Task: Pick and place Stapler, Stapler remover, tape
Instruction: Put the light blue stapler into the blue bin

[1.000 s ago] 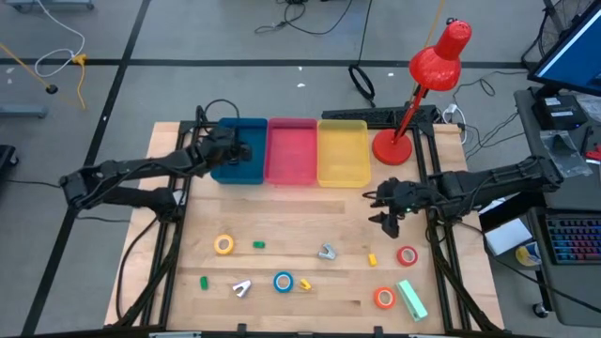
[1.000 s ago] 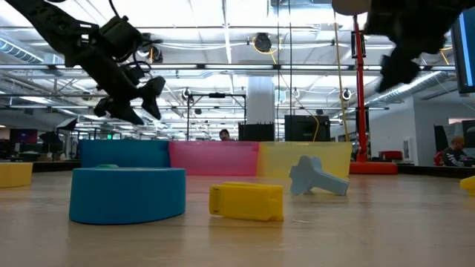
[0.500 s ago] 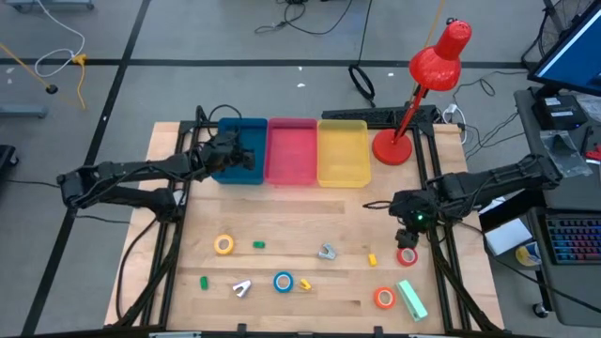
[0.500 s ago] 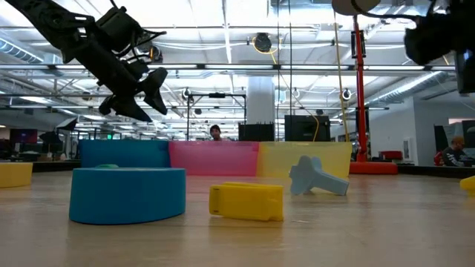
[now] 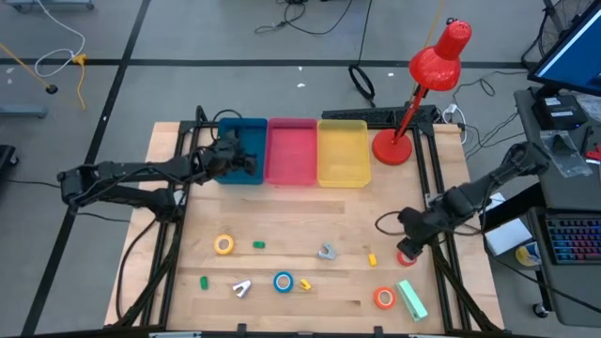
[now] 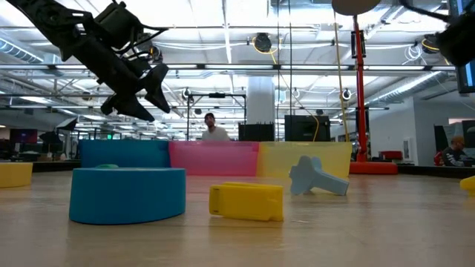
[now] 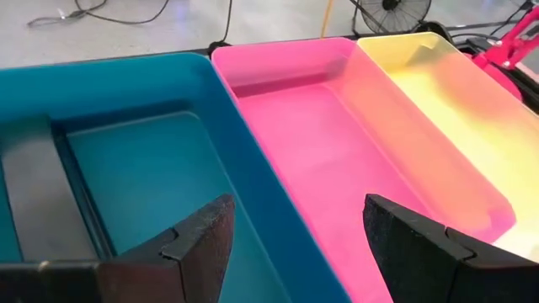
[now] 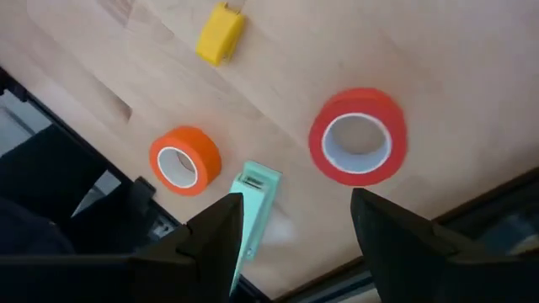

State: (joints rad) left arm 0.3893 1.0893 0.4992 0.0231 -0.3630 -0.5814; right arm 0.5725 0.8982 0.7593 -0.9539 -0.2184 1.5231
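My left gripper (image 5: 240, 160) (image 7: 295, 225) is open and empty, hovering over the blue bin (image 5: 228, 174) near its wall shared with the pink bin (image 7: 337, 143). A dark grey stapler (image 7: 40, 198) lies flat on the blue bin's floor. My right gripper (image 5: 409, 247) (image 8: 295, 212) is open and raised above the red tape roll (image 5: 406, 256) (image 8: 358, 136), which lies flat on the table. Near it lie an orange tape roll (image 8: 184, 160) and a mint-green stapler (image 8: 253, 206). A grey staple remover (image 5: 326, 252) (image 6: 315, 176) rests mid-table.
A yellow bin (image 5: 343, 155) and a red desk lamp (image 5: 413, 94) stand at the far side. A yellow tape roll (image 5: 223, 245), a blue tape roll (image 5: 283, 282), a silver staple remover (image 5: 242, 288) and small green and yellow pieces are scattered along the near half. The table's right edge (image 5: 470, 225) is close to my right gripper.
My right gripper has swung from mid-table toward the near right corner and now hangs over the red tape roll, still open. My left gripper has edged a little to the right and up over the blue bin. No object has moved.
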